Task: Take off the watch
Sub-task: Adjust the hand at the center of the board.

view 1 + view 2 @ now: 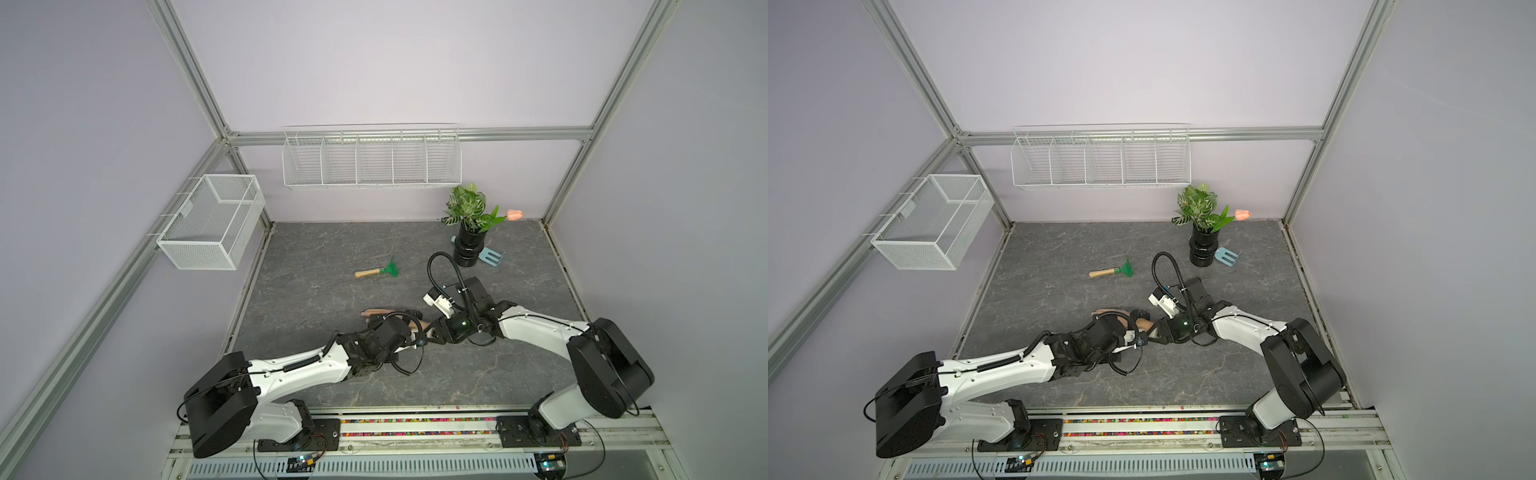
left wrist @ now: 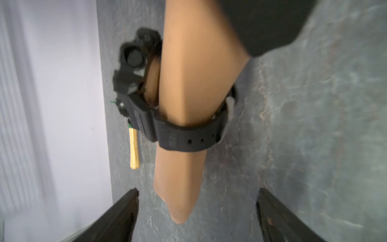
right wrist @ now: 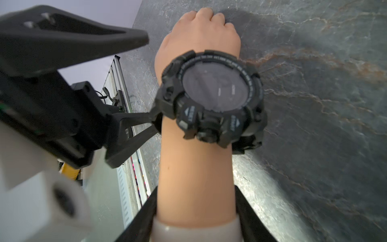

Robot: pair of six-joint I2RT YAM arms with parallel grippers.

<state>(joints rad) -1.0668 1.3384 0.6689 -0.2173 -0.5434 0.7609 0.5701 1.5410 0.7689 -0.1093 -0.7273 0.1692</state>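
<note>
The black watch (image 3: 213, 92) sits strapped round the wrist of a tan mannequin hand (image 3: 199, 33) that lies low over the dark table (image 1: 311, 353). Its strap (image 2: 184, 138) circles the wrist in the left wrist view. My right gripper (image 3: 194, 197) is shut on the mannequin forearm (image 3: 194, 171), one finger pressed to each side. My left gripper (image 2: 198, 190) is open wide, with the hand's tip between its fingers and touching neither. Both of the left fingers (image 3: 134, 123) are clear of the watch case. In both top views the two grippers meet at the watch (image 1: 410, 312) (image 1: 1139, 312).
A green rake with a wooden handle (image 1: 376, 272) lies behind the hand. A black vase with a plant (image 1: 469, 249) and a blue hand fork (image 1: 492, 257) stand at the back right. White wire baskets (image 1: 208, 224) (image 1: 370, 162) hang on the walls.
</note>
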